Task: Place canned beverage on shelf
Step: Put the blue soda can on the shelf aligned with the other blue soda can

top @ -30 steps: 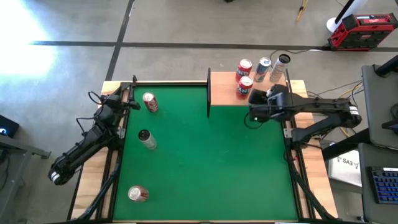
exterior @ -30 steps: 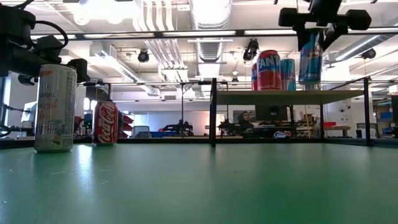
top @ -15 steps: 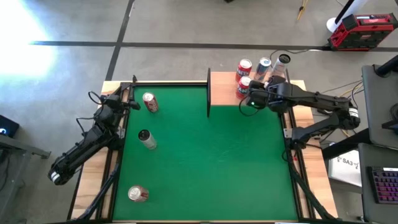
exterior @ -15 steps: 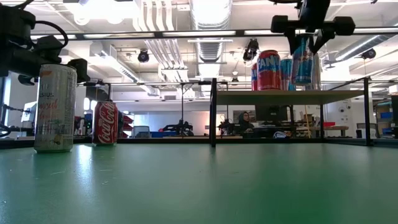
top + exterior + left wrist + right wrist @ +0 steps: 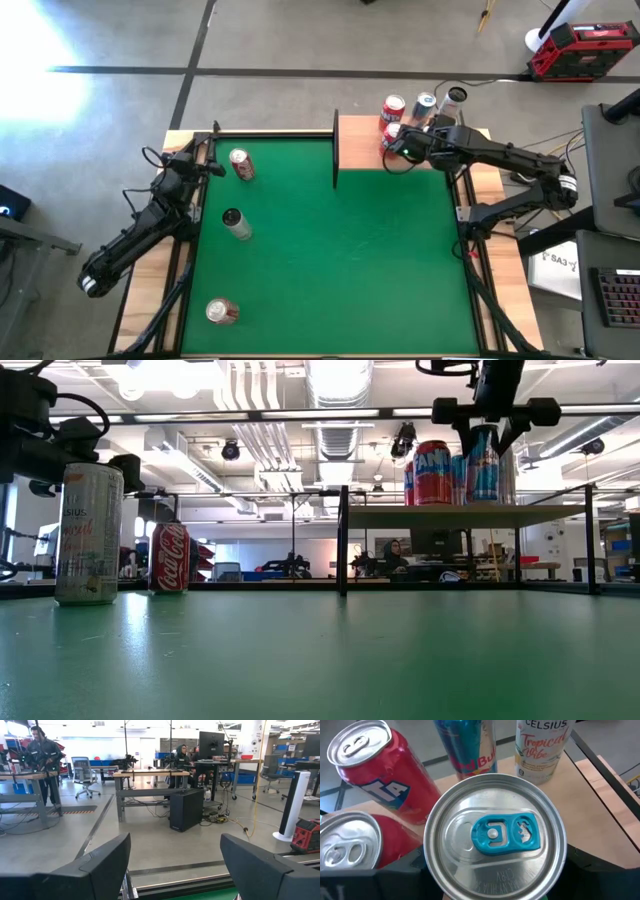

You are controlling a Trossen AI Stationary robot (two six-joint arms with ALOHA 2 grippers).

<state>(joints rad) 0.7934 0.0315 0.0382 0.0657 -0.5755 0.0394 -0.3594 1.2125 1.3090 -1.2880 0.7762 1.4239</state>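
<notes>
Standing upright in right gripper (image 5: 486, 440): can (image 5: 484, 465)

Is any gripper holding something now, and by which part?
The right gripper holds a blue can by its sides near the top, upright over the shelf. The left gripper holds nothing.

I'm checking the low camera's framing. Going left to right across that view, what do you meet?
Pale can → Coca-Cola can → shelf post → red can → blue can held by the right gripper.
</notes>
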